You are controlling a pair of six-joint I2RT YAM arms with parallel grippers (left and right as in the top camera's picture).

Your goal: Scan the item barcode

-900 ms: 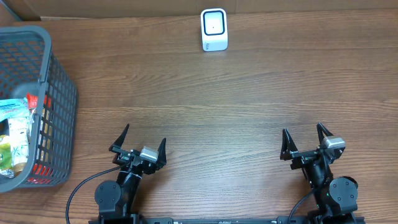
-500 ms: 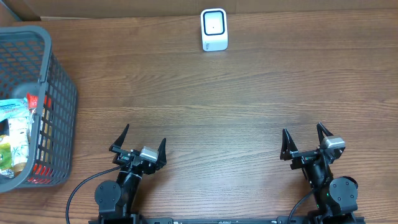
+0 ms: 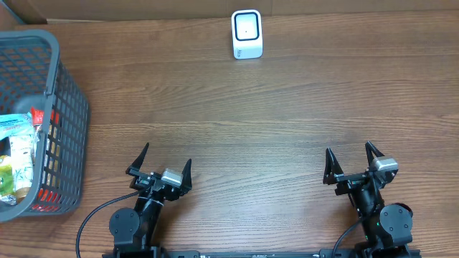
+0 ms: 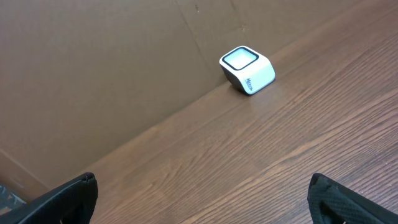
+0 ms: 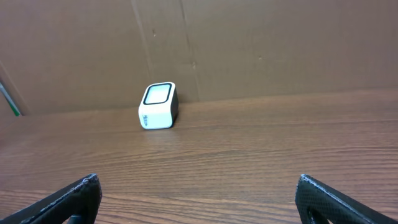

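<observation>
— Scanner first: where does it sit?
— At the far edge of the desk, just in front of the brown cardboard wall. It is white, with a dark-rimmed window on its face. Nothing touches it.
— And the goods to be scanned?
— In the grey mesh basket at the left end of the desk. Colourful packets lie inside it. I cannot make out any barcode from here.
— Left gripper?
— At the near edge, left of centre, with its fingers spread wide apart and nothing between them. Its own camera shows a dark fingertip in each bottom corner and bare wood between.
— Right gripper?
— Much alike: near edge, right of centre, fingers wide apart and empty. In its camera the scanner stands ahead and a little to the left.
— How do the two lie to the basket and the scanner?
— Both are well apart from the scanner. The left one is nearer the basket but clear of it.
</observation>
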